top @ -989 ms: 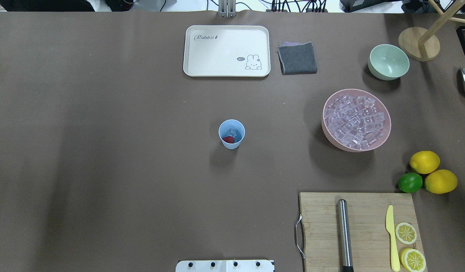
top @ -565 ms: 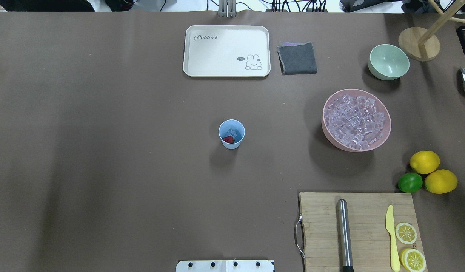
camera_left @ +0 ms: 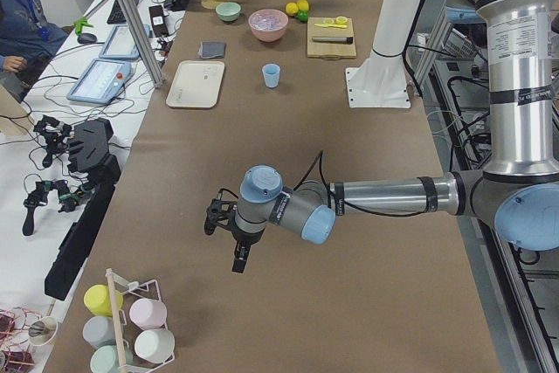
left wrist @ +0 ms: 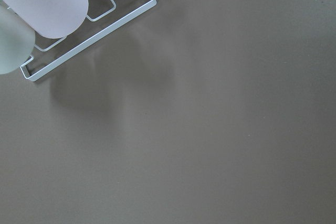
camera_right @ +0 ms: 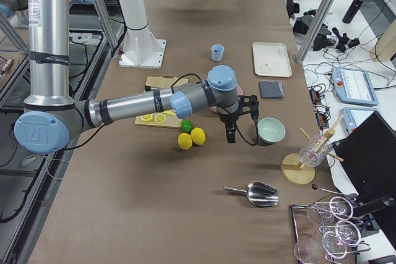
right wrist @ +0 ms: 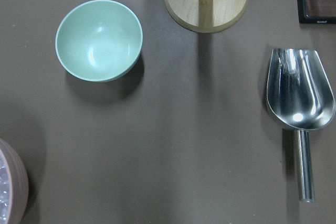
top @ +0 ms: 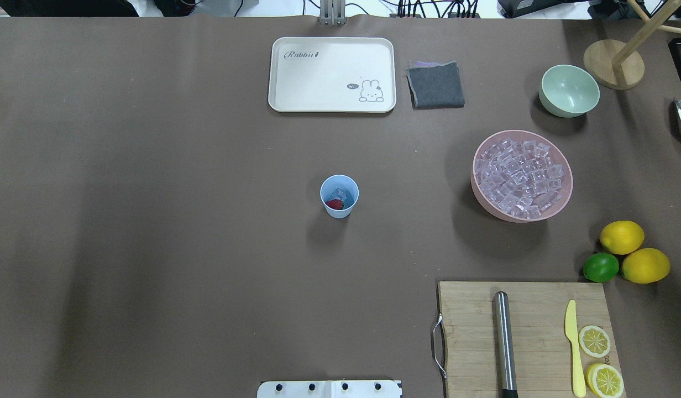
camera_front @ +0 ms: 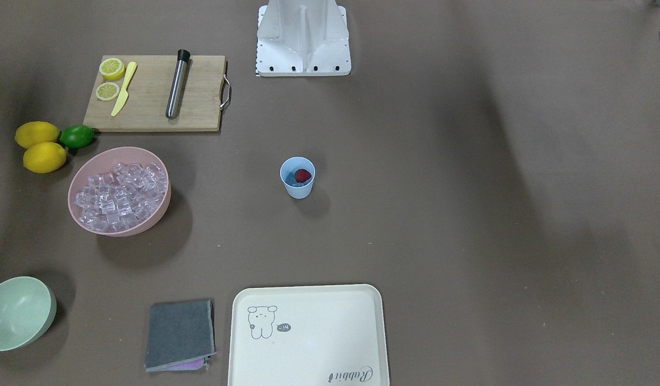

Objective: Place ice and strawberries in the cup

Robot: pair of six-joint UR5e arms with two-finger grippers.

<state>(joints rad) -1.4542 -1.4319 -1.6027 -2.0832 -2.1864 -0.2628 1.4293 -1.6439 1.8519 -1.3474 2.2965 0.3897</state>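
Note:
The light blue cup (top: 339,196) stands upright mid-table, also in the front view (camera_front: 297,177). Inside it lie a red strawberry (top: 335,204) and a clear ice cube (top: 340,193). The ice pile (top: 520,176) fills the pink bowl (top: 495,213) to the cup's right. My left gripper (camera_left: 239,256) shows only in the exterior left view, hanging over bare table far from the cup; it is open. My right gripper (camera_right: 229,133) shows only in the exterior right view, above the table near the pale green bowl (camera_right: 271,130); it is open.
A cream tray (top: 332,74) and a grey cloth (top: 435,84) lie at the back. A cutting board (top: 531,337) holds a metal rod, a knife and lemon slices. Lemons and a lime (top: 600,267) sit beside it. A metal scoop (right wrist: 300,93) and a cup rack (left wrist: 89,30) lie at the table's ends.

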